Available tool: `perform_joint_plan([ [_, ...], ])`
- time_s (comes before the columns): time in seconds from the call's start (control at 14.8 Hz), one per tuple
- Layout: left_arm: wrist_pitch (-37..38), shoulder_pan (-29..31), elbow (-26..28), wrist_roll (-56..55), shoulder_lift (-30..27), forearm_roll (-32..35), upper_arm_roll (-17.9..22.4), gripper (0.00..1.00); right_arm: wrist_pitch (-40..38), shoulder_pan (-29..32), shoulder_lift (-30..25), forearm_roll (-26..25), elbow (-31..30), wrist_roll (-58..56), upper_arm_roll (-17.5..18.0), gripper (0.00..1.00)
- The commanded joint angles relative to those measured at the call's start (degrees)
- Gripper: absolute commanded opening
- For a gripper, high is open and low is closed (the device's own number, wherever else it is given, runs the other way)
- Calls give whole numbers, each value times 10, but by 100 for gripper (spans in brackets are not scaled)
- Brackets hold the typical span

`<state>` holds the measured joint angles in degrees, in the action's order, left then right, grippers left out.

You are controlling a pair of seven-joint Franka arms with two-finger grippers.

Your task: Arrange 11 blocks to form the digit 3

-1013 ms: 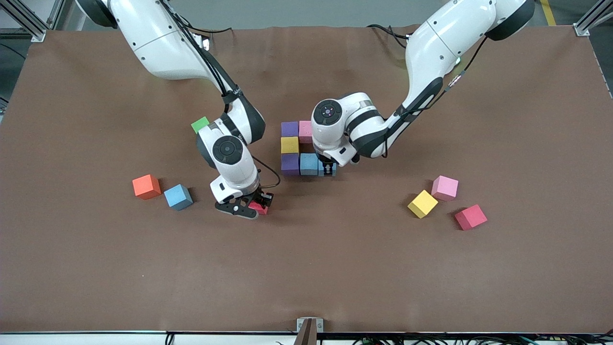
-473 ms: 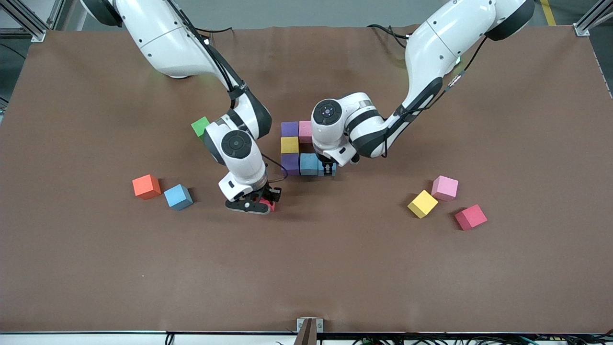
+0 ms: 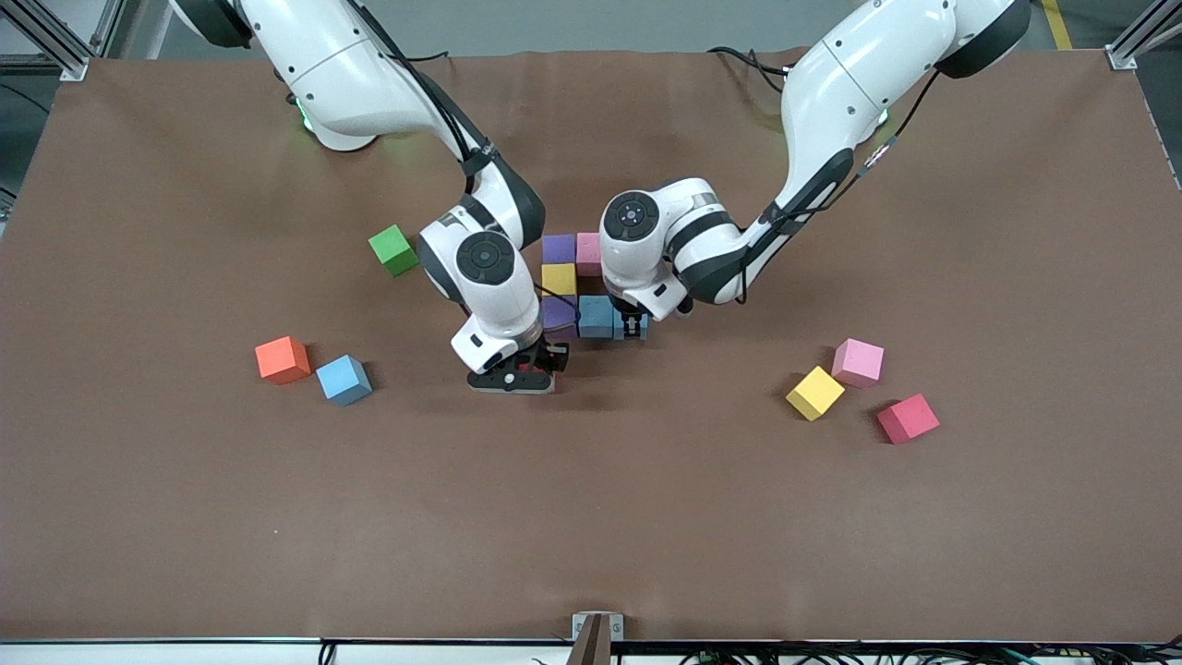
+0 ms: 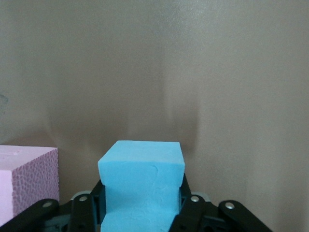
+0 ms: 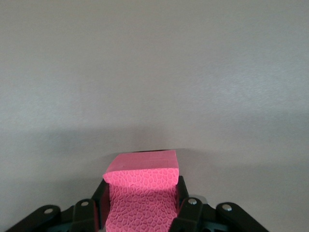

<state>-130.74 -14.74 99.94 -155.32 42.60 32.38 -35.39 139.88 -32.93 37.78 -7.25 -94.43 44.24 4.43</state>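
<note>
Several blocks form a cluster mid-table: purple (image 3: 559, 247), pink (image 3: 588, 251), yellow (image 3: 559, 279), then a row of purple (image 3: 557, 312) and light blue (image 3: 596, 316). My left gripper (image 3: 633, 325) (image 4: 141, 203) is shut on a light blue block (image 4: 141, 186) at that row's end toward the left arm. A pink block (image 4: 26, 181) shows beside it. My right gripper (image 3: 534, 365) (image 5: 140, 203) is shut on a red block (image 5: 141, 193), low over bare table close to the row's purple block.
Toward the left arm's end lie loose pink (image 3: 858, 362), yellow (image 3: 814, 392) and red (image 3: 908, 417) blocks. Toward the right arm's end lie a light blue block (image 3: 343, 380), an orange cube (image 3: 282, 359) and a green cube (image 3: 393, 249).
My right arm has carried the red block toward the cluster, and the green cube is now uncovered. The left arm has stayed in place on its light blue block.
</note>
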Motion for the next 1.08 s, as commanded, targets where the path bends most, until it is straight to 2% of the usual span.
perform_joint_plan([
  [0.0, -3, -9, -16, -17, 12, 8, 4, 38, -6, -6, -3, -4, 2, -6, 1, 3],
  [0.34, -3, -8, -16, -17, 12, 10, 4, 42, -6, -21, -1, -3, -1, -5, 1, 3],
  [0.41, -3, -7, -16, -17, 11, 10, 4, 49, -6, -22, 0, -3, -1, -4, 1, 3],
  [0.54, -3, -6, -16, -16, 9, 10, 4, 70, -6, -25, 1, 0, -1, -5, 1, 3],
  [0.61, -3, -6, -16, -16, 8, 11, 4, 100, -6, -26, 2, 1, -2, -5, 1, 3],
  [1.01, 2, 3, -16, 0, -7, 9, 1, 100, -6, -30, 6, 5, -3, -4, 1, 3],
])
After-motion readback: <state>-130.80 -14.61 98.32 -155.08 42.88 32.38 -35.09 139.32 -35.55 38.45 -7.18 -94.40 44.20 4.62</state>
